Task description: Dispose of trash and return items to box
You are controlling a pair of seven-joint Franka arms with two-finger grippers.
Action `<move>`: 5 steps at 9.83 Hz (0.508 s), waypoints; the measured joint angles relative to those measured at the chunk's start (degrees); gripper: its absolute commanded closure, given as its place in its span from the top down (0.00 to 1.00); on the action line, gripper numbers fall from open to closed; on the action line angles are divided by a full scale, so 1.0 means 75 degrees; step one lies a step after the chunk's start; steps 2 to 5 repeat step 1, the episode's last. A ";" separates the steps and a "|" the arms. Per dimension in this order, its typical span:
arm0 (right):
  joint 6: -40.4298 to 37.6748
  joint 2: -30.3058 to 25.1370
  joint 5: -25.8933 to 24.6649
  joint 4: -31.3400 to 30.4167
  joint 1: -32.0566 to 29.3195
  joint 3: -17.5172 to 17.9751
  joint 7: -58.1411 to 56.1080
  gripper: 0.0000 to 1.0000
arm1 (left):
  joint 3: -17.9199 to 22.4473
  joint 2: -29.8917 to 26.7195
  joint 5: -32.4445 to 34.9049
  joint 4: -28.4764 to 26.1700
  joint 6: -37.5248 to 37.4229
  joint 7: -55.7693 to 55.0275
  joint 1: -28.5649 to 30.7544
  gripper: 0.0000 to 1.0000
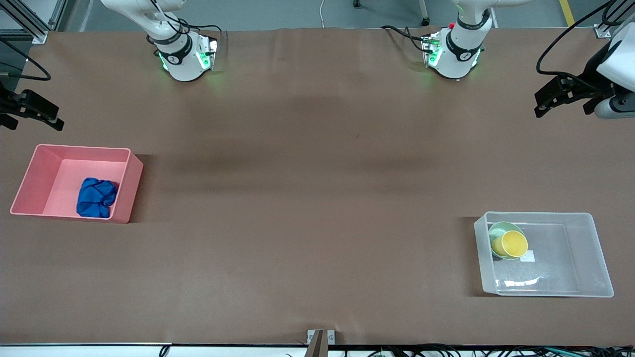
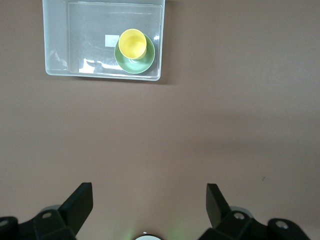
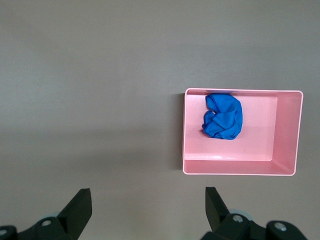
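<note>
Shown first, at the right arm's end of the table (image 1: 317,198), is the right gripper (image 1: 37,115), held in the air above the brown surface with its fingers (image 3: 80,207) spread wide apart and nothing between them. Just nearer to the front camera than the spot under that gripper, the pink tub (image 1: 30,173) is seen standing flat on the table; inside it, the blue trash wad (image 1: 96,198) lies against the wall that faces the table's middle, in the corner nearest the front camera. In the right wrist view the same wad (image 3: 223,116) is seen touching one long wall of the pink tub (image 3: 285,130). The middle of the table is covered only by the brown sheet. Toward the left arm's end, the clear box (image 1: 590,248) is set nearer to the front camera than the pink tub. Within it, the mint-green bowl (image 1: 498,229) rests on the floor by the wall that faces the table's middle, and the yellow cup (image 1: 512,244) is seated in that bowl, tilted, just beside a small white sticker (image 1: 529,256). The left gripper (image 1: 563,96) is held in the air over the table's edge at the left arm's end, its fingers (image 2: 80,204) likewise released and empty. The right arm is at rest; the left gripper is moving slowly.
</note>
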 measured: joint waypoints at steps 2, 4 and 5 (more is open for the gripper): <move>0.0001 0.0000 0.0000 0.0000 0.0000 0.0000 0.0000 1.00 | 0.0016 0.0005 0.0000 0.0043 0.0001 0.0000 0.0003 1.00; 0.0001 0.0000 0.0000 0.0000 0.0000 0.0000 0.0000 1.00 | 0.0016 0.0005 0.0000 0.0043 0.0001 0.0000 0.0003 1.00; 0.0001 0.0000 0.0000 0.0000 0.0000 0.0000 0.0000 1.00 | 0.0016 0.0005 0.0000 0.0043 0.0001 0.0000 0.0003 1.00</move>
